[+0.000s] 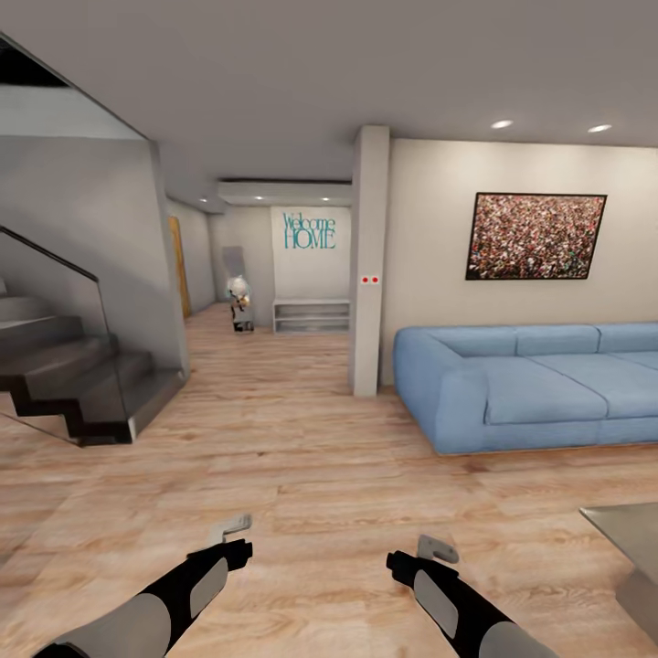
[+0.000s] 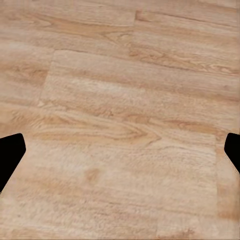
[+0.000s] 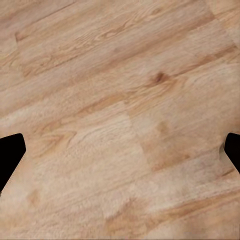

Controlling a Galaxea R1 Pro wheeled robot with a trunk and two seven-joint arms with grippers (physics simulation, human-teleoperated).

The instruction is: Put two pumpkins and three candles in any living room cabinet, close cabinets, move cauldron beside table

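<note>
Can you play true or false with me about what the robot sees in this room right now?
1. The long sofa by the wall is blue. True.
2. The left gripper is holding an orange pumpkin. False: its fingers are spread wide with just the light wooden plank floor between them.
3. The teal wall words say "Welcome HOME". True.
4. The dark staircase with a glass side is on the robot's right. False: it is on the robot's left.
5. The right gripper is open and empty. True.
6. The grey glass table corner is on the robot's left. False: it is at the robot's right, in front of the sofa.
</note>
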